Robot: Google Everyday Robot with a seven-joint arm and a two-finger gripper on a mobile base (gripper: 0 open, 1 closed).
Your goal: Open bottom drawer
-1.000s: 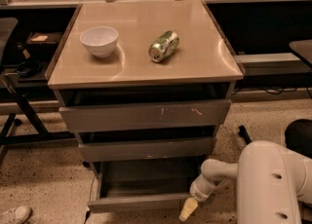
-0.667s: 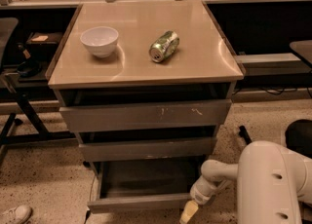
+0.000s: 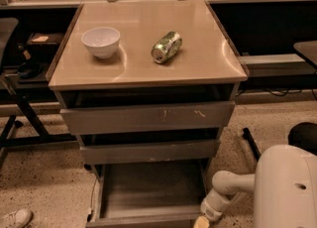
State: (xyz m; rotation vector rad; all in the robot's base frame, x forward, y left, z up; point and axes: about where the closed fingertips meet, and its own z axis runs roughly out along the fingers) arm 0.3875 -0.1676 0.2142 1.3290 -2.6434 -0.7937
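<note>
Camera view looks down on a grey three-drawer cabinet, and the bottom drawer (image 3: pixel 148 190) stands pulled well out toward the camera at floor level. Its wide, shallow grey tray is exposed, and its flat front runs along the lower edge of the picture. The gripper (image 3: pixel 202 221) sits low at the drawer's front right corner, just beside or touching the end of the front panel; which of the two I cannot tell. Only its yellowish tip shows at the bottom edge, so whether it is parted or closed cannot be told either. A pale forearm (image 3: pixel 225 190) runs up and to the right from it into the robot's white body (image 3: pixel 287 187), which fills the lower right corner.

Above the open tray, the middle drawer (image 3: pixel 148 151) sits pushed further in, with a dark gap over it. The top drawer (image 3: pixel 143 118), the tallest, carries pale scratch marks right of its centre. On the beige cabinet top (image 3: pixel 208 63) a white bowl (image 3: pixel 100 41) stands upright at the left, and a green can (image 3: pixel 166 47) lies on its side near the middle, well apart from the bowl.

The speckled floor (image 3: pixel 44 182) surrounds the cabinet, and a white shoe (image 3: pixel 15 218) lies in the lower left corner.
</note>
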